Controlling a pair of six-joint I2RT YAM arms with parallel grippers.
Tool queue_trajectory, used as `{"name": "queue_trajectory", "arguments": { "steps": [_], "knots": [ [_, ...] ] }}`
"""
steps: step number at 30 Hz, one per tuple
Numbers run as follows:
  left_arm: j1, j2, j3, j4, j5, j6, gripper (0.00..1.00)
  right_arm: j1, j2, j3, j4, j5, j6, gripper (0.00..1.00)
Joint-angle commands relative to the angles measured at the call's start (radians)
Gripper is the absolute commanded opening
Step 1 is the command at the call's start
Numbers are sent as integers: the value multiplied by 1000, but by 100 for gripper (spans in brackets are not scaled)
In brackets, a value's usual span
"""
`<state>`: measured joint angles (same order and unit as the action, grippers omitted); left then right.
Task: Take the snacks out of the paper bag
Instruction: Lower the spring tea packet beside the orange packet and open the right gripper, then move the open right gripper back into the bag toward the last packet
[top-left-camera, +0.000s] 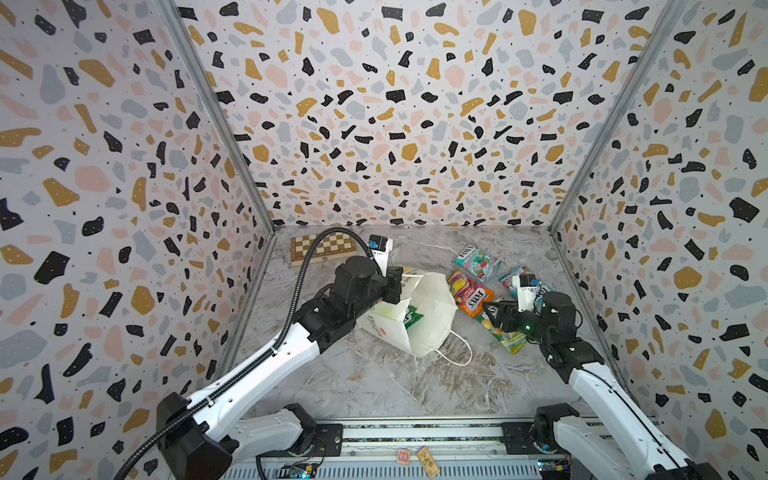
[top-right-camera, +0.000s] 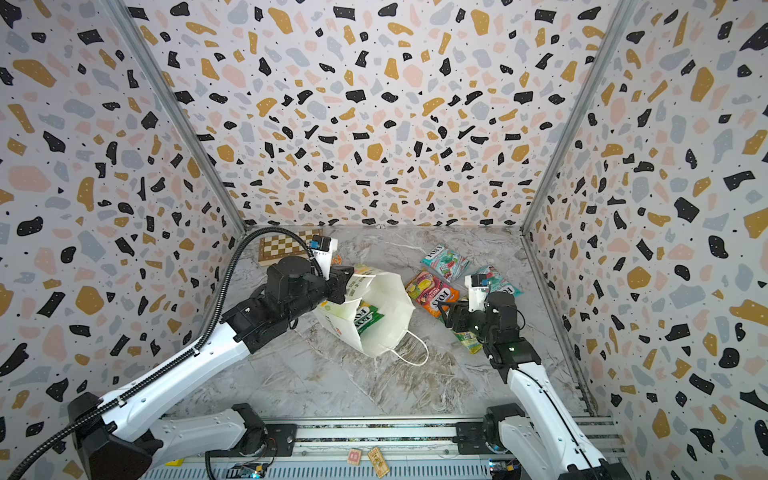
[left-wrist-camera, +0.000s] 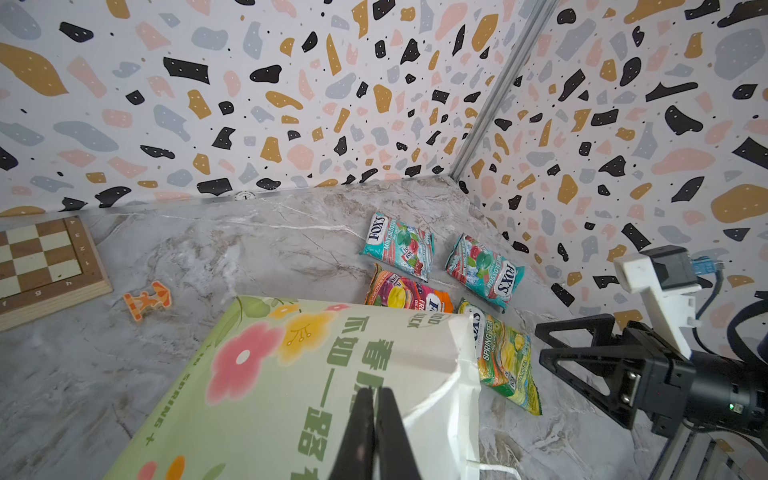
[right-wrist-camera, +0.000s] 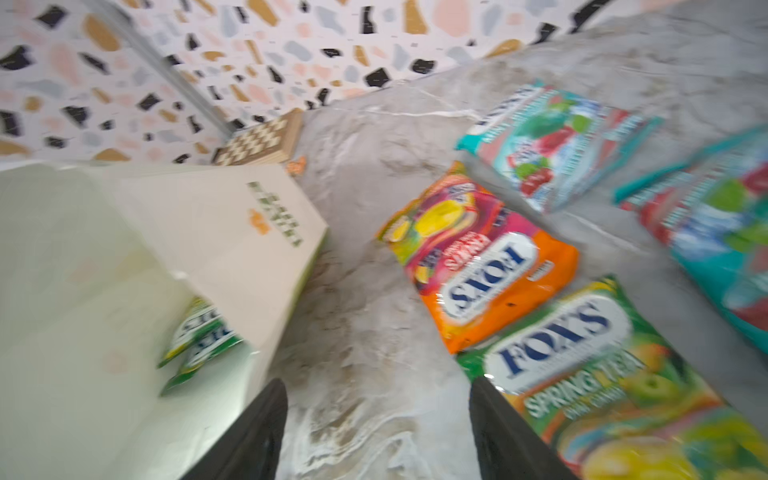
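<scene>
The white paper bag (top-left-camera: 432, 316) lies tilted on the marble table, its mouth open toward the right. My left gripper (top-left-camera: 392, 286) is shut on the bag's upper rim, its flowered face (left-wrist-camera: 266, 395) just beyond the jaws. A green snack packet (top-right-camera: 365, 318) shows inside the bag. Four snacks lie to the right of the bag: two teal (top-left-camera: 478, 262) (left-wrist-camera: 484, 270), one orange (top-left-camera: 469, 293), one green-yellow (right-wrist-camera: 602, 374). My right gripper (right-wrist-camera: 378, 386) stands open and empty over bare table, between the bag's mouth and the green-yellow packet.
A wooden chessboard (top-left-camera: 322, 247) lies at the back left, with a small orange piece (left-wrist-camera: 147, 298) on the table near it. Patterned walls close in three sides. A metal rail (top-left-camera: 415, 432) with two small cards (top-left-camera: 428, 461) runs along the front.
</scene>
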<state>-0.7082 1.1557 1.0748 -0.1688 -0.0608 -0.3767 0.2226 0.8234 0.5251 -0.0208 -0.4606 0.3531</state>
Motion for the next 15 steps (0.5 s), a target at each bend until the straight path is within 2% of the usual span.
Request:
{"name": "queue_trajectory", "arguments": {
  "steps": [1,7,15],
  "knots": [
    [-2,-14,-14,69,13,20,0,71,-28,21,99,-136,-23,71],
    [-2,-16,-20,80,32,21,0,223,33,41,143,-190,-58,69],
    [-2,-21,-21,83,33,24,0,430,197,100,138,-49,-128,67]
  ]
}}
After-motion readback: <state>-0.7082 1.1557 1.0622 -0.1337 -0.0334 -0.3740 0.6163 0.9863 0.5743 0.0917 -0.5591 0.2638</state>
